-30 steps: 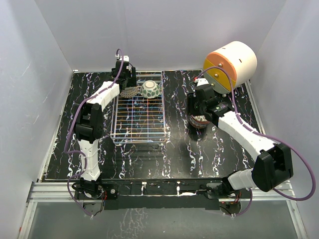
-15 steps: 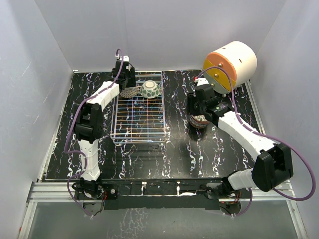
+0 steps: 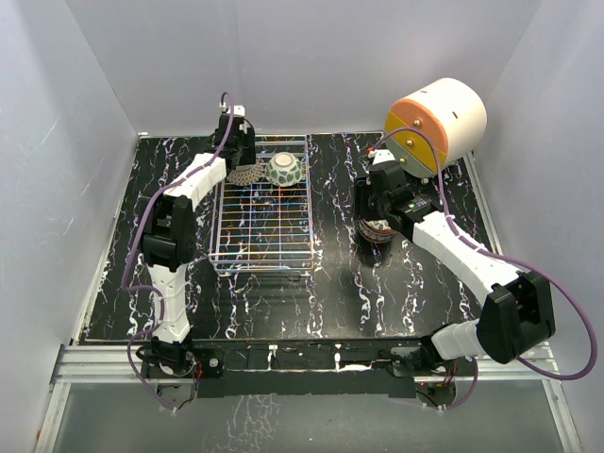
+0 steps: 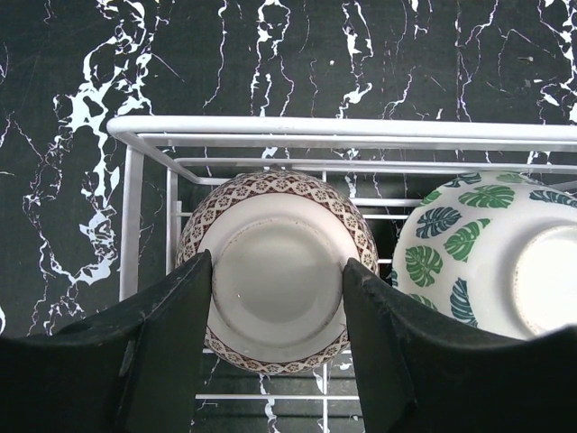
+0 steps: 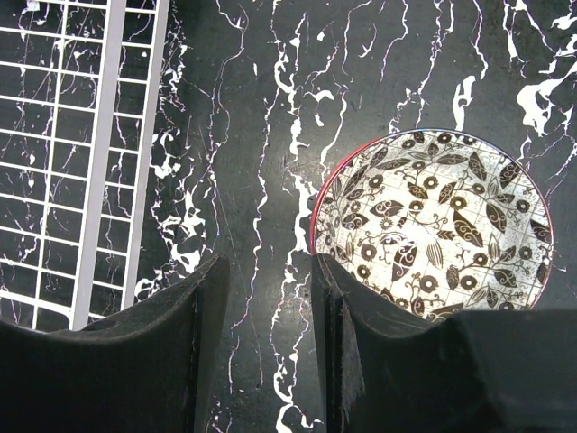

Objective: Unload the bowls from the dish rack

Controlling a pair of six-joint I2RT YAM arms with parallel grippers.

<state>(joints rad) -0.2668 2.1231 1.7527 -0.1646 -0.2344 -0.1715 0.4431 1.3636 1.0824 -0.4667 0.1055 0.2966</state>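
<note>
The silver wire dish rack (image 3: 264, 231) lies left of centre, and its far rim (image 4: 343, 126) shows in the left wrist view. Two bowls sit upside down at its far end: a brown-patterned bowl (image 4: 275, 298) (image 3: 247, 176) and a green-leaf bowl (image 4: 487, 253) (image 3: 284, 170). My left gripper (image 4: 278, 266) (image 3: 242, 156) is down over the brown-patterned bowl, with its fingers pressed on both sides of the white foot ring. A red-rimmed bowl (image 5: 442, 216) (image 3: 377, 230) with a dark floral inside stands upright on the table right of the rack. My right gripper (image 5: 269, 271) (image 3: 379, 203) hangs open over its left rim, holding nothing.
A large white-and-orange cylindrical drawer unit (image 3: 436, 123) stands at the back right. The black marbled table (image 3: 330, 283) is enclosed by white walls. The near part of the rack holds no bowls.
The left gripper's fingers have closed in onto the brown-patterned bowl's foot ring. The right arm and both other bowls have stayed put.
</note>
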